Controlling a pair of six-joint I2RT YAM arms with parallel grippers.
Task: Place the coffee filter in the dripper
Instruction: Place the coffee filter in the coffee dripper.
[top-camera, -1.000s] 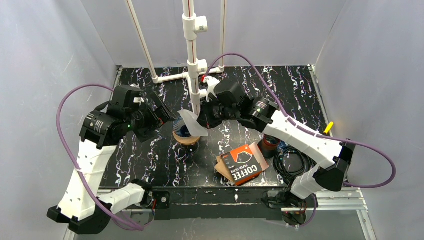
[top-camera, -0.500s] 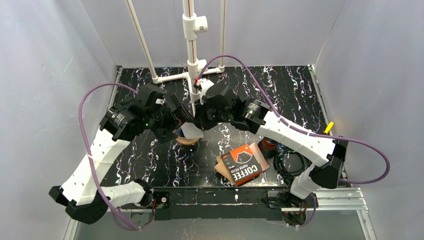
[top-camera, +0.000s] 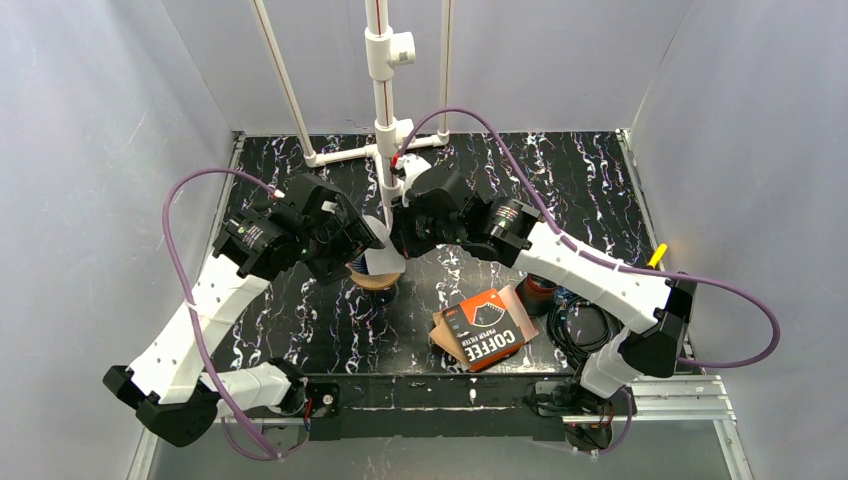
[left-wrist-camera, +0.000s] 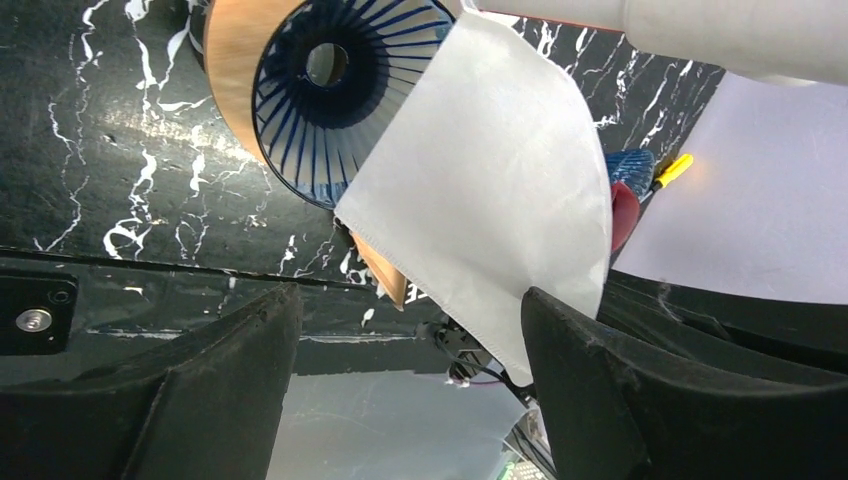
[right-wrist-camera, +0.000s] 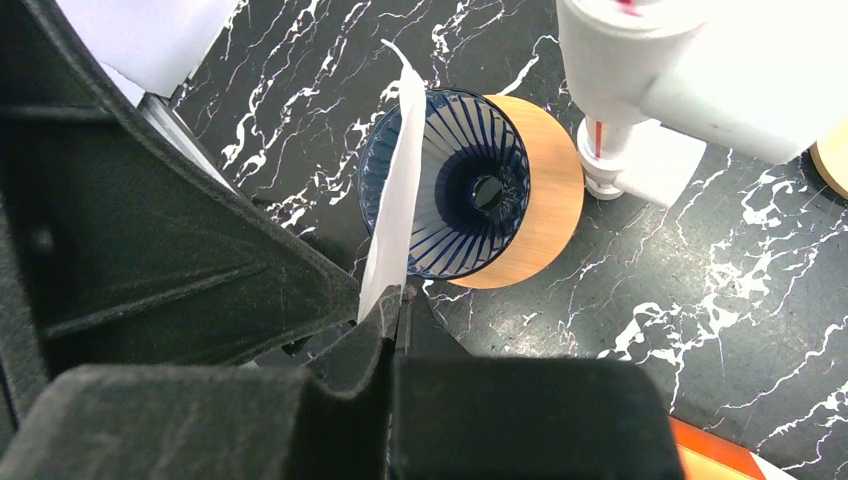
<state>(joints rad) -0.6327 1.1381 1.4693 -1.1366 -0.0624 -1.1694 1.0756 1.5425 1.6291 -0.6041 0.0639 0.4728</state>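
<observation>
On the left, the left arm (top-camera: 200, 315) reaches in toward the middle of the black surface (top-camera: 290, 330). The left jaws stand wide open and hold nothing. In the left wrist view the low corner of the coffee filter (left-wrist-camera: 490, 200) hangs down into the gap between them, close to one side. We cannot tell if it touches there.

In the middle sits the dripper (right-wrist-camera: 470, 190), a blue cone with ribs inside and a wooden ring around it. It stands just beside the foot of the white pipe stand (right-wrist-camera: 700, 70). The filter is not in it yet. It is a flat white sheet, held up on its edge over one side of the dripper's rim.

To the right, the right jaws are closed tight on one edge of the filter, at the end of the right arm (top-camera: 600, 275). Farther right lie an orange pack (top-camera: 487, 328) of filters and some black cable (top-camera: 585, 325).

We think the step in hand is getting the filter ready above the dripper. Next, the flat paper needs to be opened into a cone and let down, pointed end first, into the blue cone. The open left jaws look well placed to take the free side. The pinch should be soft, for thin paper bends and tears.

From the top, both arms cover most of the dripper, so we see only a bit of wood and paper. The paper may be resting on the rim, but we cannot be sure.
</observation>
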